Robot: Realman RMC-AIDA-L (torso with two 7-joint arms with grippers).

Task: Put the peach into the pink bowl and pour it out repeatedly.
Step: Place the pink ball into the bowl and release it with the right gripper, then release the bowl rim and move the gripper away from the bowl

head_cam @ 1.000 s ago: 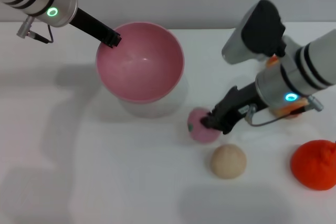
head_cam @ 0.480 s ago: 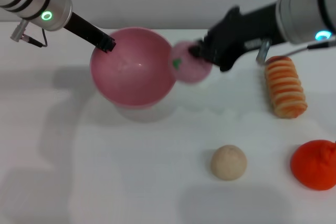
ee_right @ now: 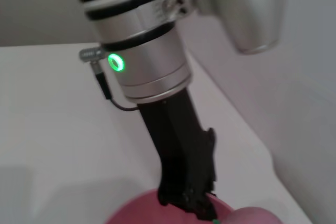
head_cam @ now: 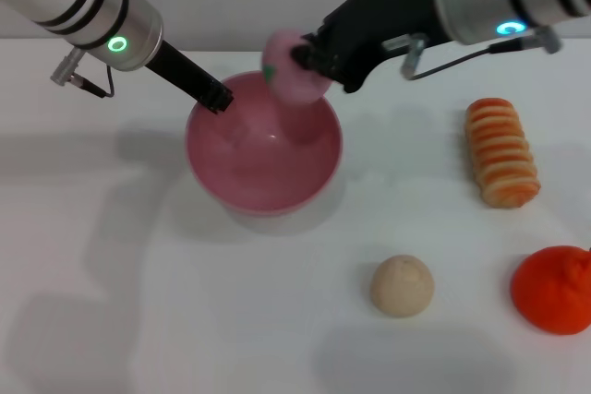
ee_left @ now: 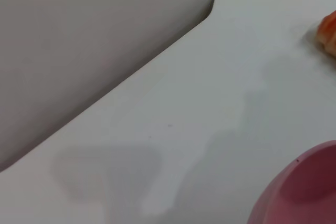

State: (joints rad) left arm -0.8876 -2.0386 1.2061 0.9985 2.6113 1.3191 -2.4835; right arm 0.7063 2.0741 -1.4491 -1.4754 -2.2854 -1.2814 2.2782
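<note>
The pink bowl (head_cam: 263, 154) sits left of centre in the head view. My left gripper (head_cam: 218, 97) is shut on its far-left rim. My right gripper (head_cam: 309, 57) is shut on the peach (head_cam: 294, 69), a pale-pink ball with a green mark, and holds it in the air above the bowl's far-right rim. In the right wrist view the left gripper (ee_right: 191, 200) grips the bowl's rim (ee_right: 142, 209), and the top of the peach (ee_right: 254, 216) shows at the picture's edge. The left wrist view shows a part of the bowl (ee_left: 304, 192), bare table and the edge of the striped roll.
A beige ball (head_cam: 402, 285) lies on the white table in front of the bowl. An orange-red lumpy fruit (head_cam: 554, 288) sits at the near right. A striped orange-and-cream roll (head_cam: 500, 151) lies at the right.
My right gripper has lifted the peach off the table and carried it left, to above the bowl's rim. The bowl and left gripper have shifted slightly right.
</note>
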